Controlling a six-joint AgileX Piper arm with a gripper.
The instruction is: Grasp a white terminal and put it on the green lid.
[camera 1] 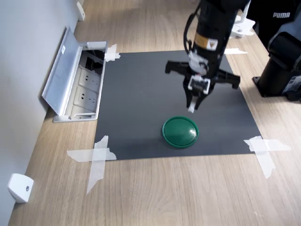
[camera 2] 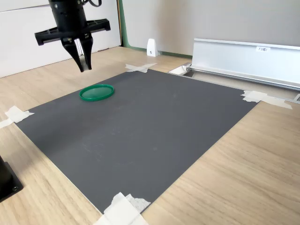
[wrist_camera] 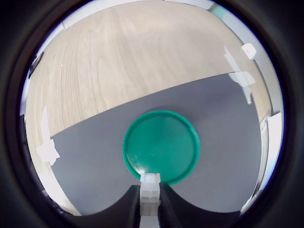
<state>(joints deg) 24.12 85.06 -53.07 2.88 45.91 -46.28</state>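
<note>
White terminal: a tiny pale, slightly translucent plastic block [wrist_camera: 150,189] with moulded ridges, taller than wide, pinched between the fingertips; in the first exterior view it shows as a small white piece [camera 1: 191,108] at the finger ends, held in the air just above the far edge of the lid.
Gripper: black, pointing straight down [camera 1: 193,104], its two tapered fingers drawn narrow and clamped on the terminal; in the second exterior view it hangs above the lid [camera 2: 83,64], clear of the mat.
Green lid: a flat round disc [camera 1: 180,131] of dark-green glossy plastic with a thin raised rim, lying flat on the mat; light glints off its smooth face in the wrist view [wrist_camera: 161,145], and it looks thin and shallow in the second exterior view [camera 2: 96,92].
Mat: a dark grey matte rectangular sheet [camera 1: 136,103], smooth, with a faint scuffed sheen in the second exterior view.
Tape: torn strips of off-white tape [camera 1: 96,155], crossed at the mat's corners and stuck to the table.
Table: light wood-grain surface [camera 1: 155,193].
Socket box: a brushed-metal lid [camera 1: 61,70] tilted open over a recessed row of sockets, at the first exterior view's left.
Bracket: a small white wedge with a screw hole [camera 1: 20,187], on the table near the first exterior view's lower left corner.
</note>
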